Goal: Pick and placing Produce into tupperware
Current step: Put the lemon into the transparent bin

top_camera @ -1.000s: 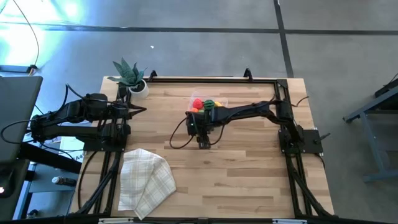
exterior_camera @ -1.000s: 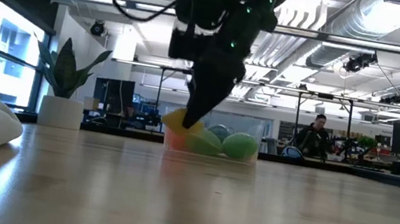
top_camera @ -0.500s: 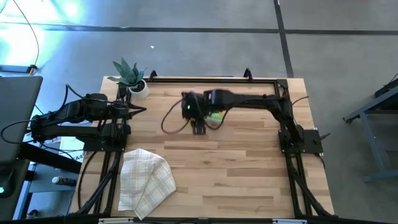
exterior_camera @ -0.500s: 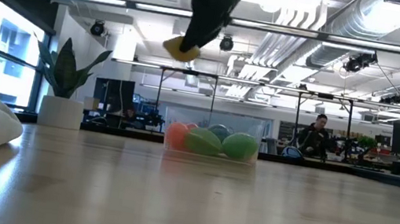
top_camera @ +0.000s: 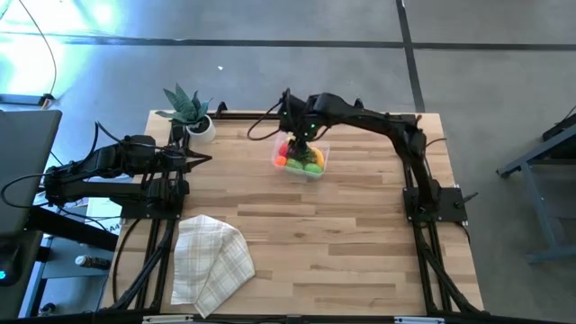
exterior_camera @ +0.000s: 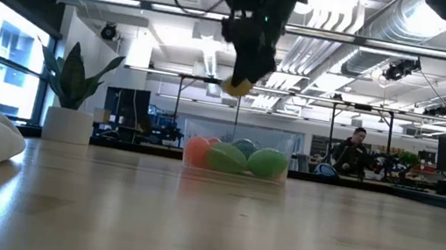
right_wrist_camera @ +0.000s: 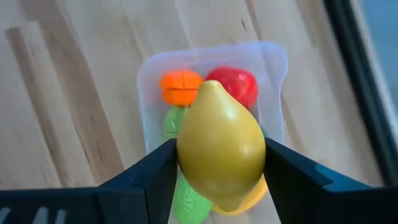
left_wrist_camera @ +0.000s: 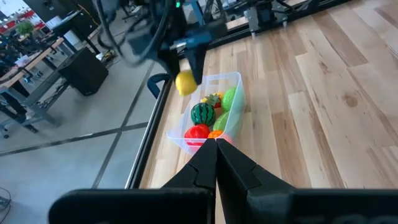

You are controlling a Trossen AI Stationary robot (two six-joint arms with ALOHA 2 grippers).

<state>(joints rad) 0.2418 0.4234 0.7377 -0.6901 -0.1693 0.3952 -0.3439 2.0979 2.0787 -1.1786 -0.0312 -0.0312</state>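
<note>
1. Two arms are at the table; the right gripper [exterior_camera: 241,82] hangs above the tupperware [top_camera: 319,167], its fingers [right_wrist_camera: 149,174] pinching a yellow lemon [right_wrist_camera: 221,144].
2. Tupperware position: far half of the wooden table [top_camera: 342,243], near the back edge. It holds a red piece [left_wrist_camera: 196,132], an orange piece [right_wrist_camera: 180,86] and green pieces [left_wrist_camera: 229,99].
3. Left gripper [left_wrist_camera: 216,144]: waiting at the table's left side, fingers pressed together, nothing between them.
4. Potted plant [top_camera: 187,110]: far-left corner. Checked cloth [top_camera: 211,261]: near-left area.
</note>
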